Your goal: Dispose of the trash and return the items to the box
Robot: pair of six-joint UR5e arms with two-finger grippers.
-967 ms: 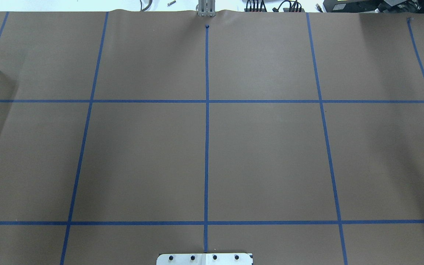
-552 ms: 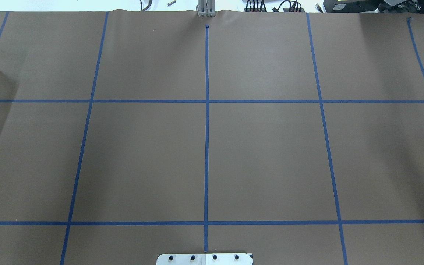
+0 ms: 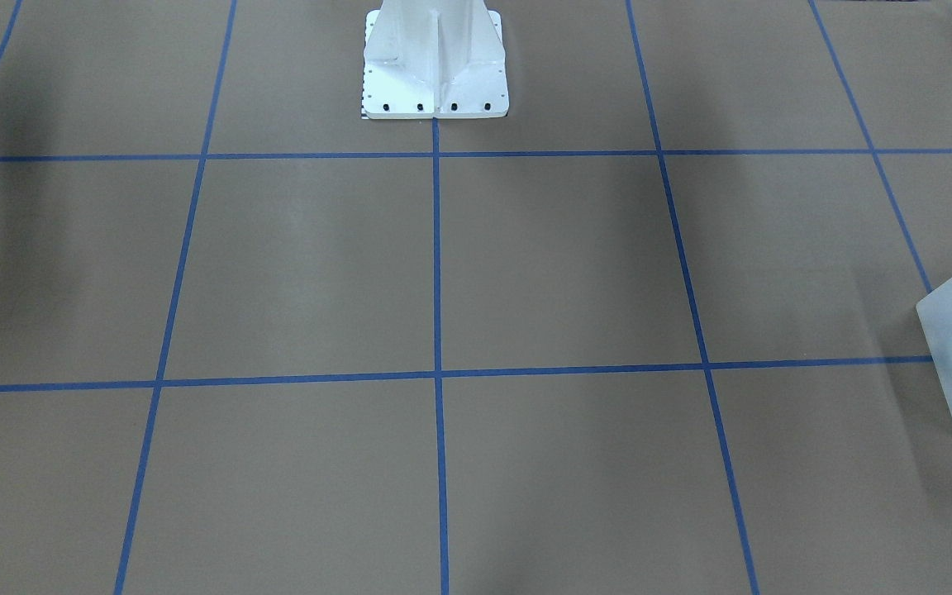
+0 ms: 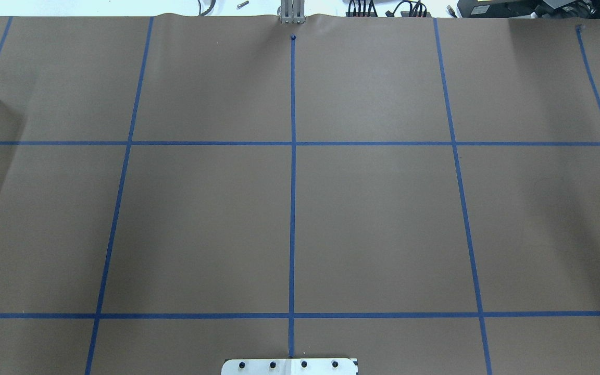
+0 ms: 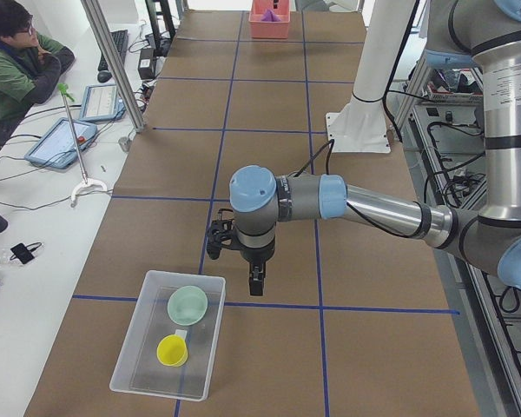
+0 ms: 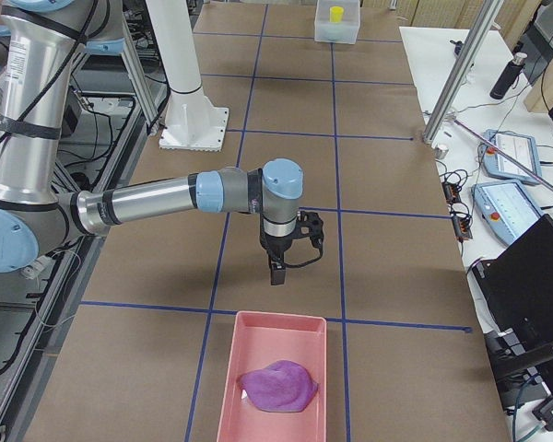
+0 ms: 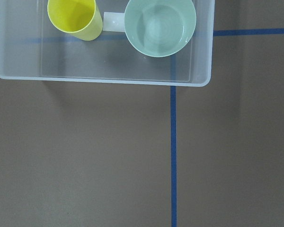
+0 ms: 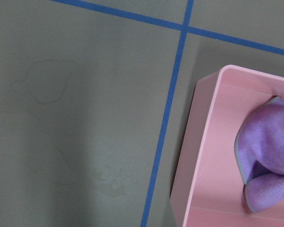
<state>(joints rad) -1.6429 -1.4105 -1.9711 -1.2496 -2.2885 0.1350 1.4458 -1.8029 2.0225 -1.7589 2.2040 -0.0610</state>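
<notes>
Glossy round mint bowl (image 7: 160, 27) inside frosted translucent rounded-corner box (image 7: 85, 61), left gripper (image 5: 255, 287), right gripper (image 6: 276, 273), jaw states impossible to tell

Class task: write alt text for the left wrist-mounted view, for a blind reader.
A frosted translucent white plastic bin holds a round pale mint-green glossy bowl beside a yellow cup. The bin rests on brown paper crossed by blue tape.

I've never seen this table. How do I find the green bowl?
Find the frosted white box at the end of the brown table. Inside sit two round things; the bowl is the wider, pale mint one, beside the taller yellow cup.
</notes>
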